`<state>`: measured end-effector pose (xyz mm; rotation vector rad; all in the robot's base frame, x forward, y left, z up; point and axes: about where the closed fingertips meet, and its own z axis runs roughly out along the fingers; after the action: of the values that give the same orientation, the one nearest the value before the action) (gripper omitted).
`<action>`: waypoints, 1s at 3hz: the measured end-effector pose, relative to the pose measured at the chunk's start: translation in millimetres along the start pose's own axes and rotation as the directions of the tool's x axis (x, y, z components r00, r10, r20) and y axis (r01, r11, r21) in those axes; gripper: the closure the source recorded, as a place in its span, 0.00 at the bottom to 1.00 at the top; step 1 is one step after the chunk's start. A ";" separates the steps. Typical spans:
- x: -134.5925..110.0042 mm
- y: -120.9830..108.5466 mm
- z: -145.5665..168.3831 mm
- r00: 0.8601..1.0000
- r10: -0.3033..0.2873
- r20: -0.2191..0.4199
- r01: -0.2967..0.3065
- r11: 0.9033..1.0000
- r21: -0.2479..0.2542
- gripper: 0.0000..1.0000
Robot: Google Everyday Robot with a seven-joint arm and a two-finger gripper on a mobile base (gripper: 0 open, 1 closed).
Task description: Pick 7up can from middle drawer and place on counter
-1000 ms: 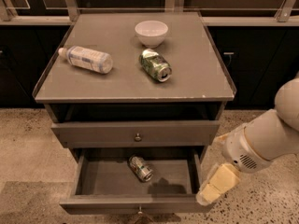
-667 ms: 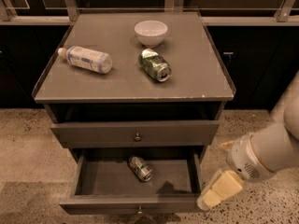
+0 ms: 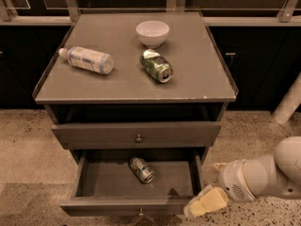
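Observation:
The 7up can (image 3: pixel 141 169), small and green with silver ends, lies on its side on the floor of the open middle drawer (image 3: pixel 178 178), left of centre. The drawer is pulled out, and its knob (image 3: pixel 139 213) shows at the front. My gripper (image 3: pixel 207 202), cream-coloured, hangs low just outside the drawer's front right corner, to the right of the can and apart from it. The white arm (image 3: pixel 263 175) stretches away to the right. The grey counter (image 3: pixel 197 74) is above.
On the counter lie a dented green can (image 3: pixel 156 66), a white bowl (image 3: pixel 152 33) and a plastic bottle (image 3: pixel 87 59) on its side. The upper drawer (image 3: pixel 94 134) is closed. Dark cabinets stand behind, and speckled floor (image 3: pixel 28 145) lies around.
The arm has sunk lower on the right, and the gripper has dropped down and slightly left towards the drawer's front right corner. The can and the counter items have not moved.

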<state>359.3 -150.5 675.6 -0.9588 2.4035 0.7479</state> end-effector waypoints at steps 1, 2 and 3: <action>1.4 2.6 -2.0 1.000 -0.001 -0.005 0.001 1.000 0.014 0.00; 30.0 4.3 27.1 0.996 0.082 0.035 -0.081 0.997 -0.005 0.00; 47.0 2.4 79.9 0.989 0.106 0.102 -0.105 0.994 -0.020 0.00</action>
<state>342.5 -121.8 589.1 -0.7830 2.3761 0.8332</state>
